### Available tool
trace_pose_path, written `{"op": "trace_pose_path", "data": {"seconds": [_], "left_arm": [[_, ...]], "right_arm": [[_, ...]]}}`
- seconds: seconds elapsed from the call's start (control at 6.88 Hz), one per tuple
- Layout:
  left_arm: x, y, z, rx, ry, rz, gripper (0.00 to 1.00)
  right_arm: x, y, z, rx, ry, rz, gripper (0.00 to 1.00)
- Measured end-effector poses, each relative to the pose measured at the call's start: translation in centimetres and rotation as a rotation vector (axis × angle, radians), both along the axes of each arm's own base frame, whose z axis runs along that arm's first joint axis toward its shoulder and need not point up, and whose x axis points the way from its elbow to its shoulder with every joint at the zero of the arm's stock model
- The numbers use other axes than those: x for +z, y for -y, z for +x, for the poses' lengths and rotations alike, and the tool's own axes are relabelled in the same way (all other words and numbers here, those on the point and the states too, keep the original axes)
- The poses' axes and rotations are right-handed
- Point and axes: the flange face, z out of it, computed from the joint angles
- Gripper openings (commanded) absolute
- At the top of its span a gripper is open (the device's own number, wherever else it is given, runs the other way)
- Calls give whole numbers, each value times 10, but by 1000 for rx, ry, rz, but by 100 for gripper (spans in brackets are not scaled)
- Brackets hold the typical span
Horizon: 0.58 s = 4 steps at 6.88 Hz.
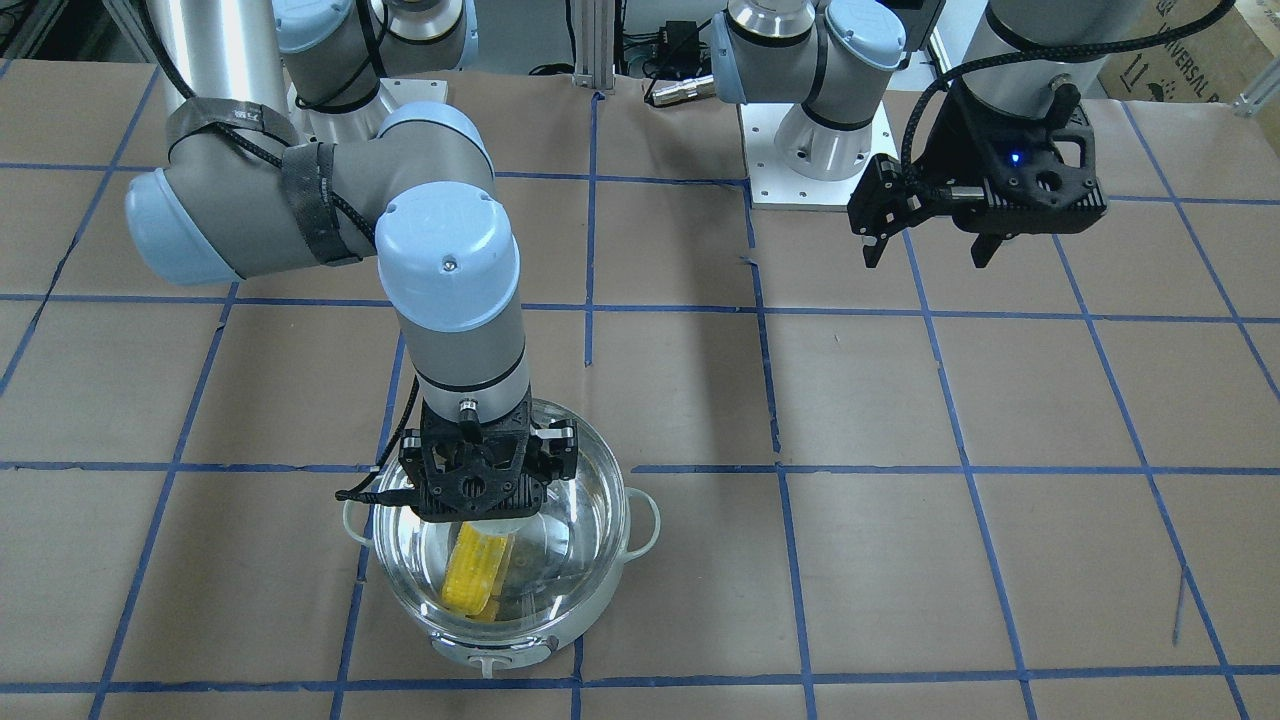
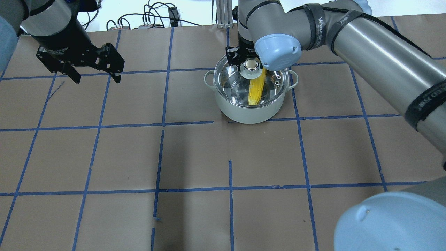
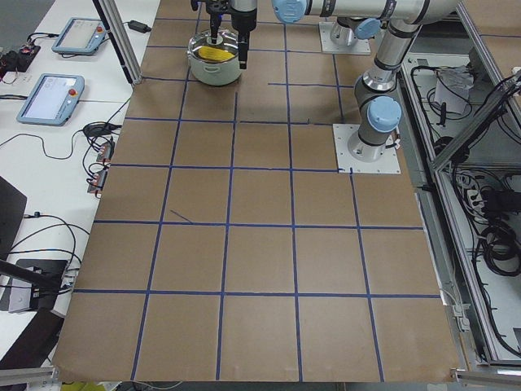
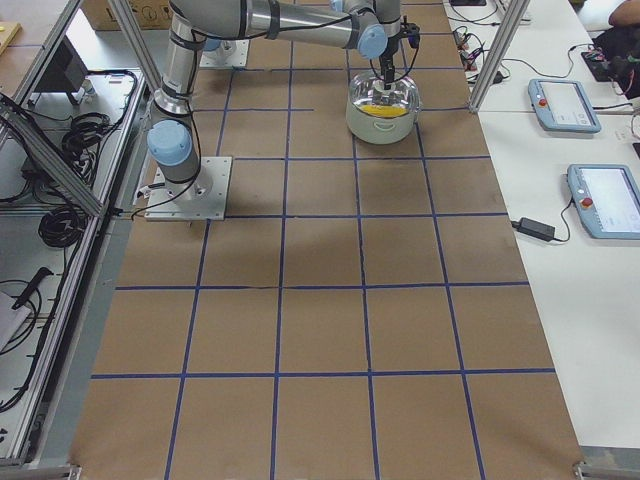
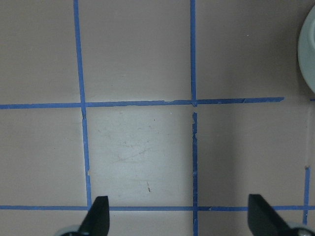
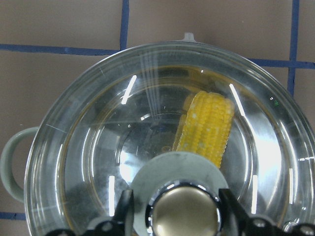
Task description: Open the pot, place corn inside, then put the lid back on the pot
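Yellow corn (image 2: 257,89), one cob, lies inside the one pot (image 2: 244,111) beneath the one glass lid (image 6: 98,147). Right claw (image 6: 184,216) is opening around the lid's knob (image 6: 184,211); left claw (image 2: 97,79) hangs well apart from the pot, spread wide, empty.

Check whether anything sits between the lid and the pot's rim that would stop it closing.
Nothing visible does. The corn lies inside the pot, under the glass lid, not across the rim. The right gripper straddles the knob on top; the left gripper hangs well off to the side.
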Motion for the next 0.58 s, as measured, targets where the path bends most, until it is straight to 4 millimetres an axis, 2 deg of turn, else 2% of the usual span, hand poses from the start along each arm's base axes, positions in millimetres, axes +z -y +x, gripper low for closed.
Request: {"op": "trace_pose_path", "data": {"seconds": [0.29, 0.58], "left_arm": [[0, 0, 0, 0, 0, 0, 100], [0, 0, 0, 0, 0, -1, 100]], "right_arm": [[12, 8, -3, -3, 2, 32, 100], [42, 15, -24, -8, 4, 22, 100]]}}
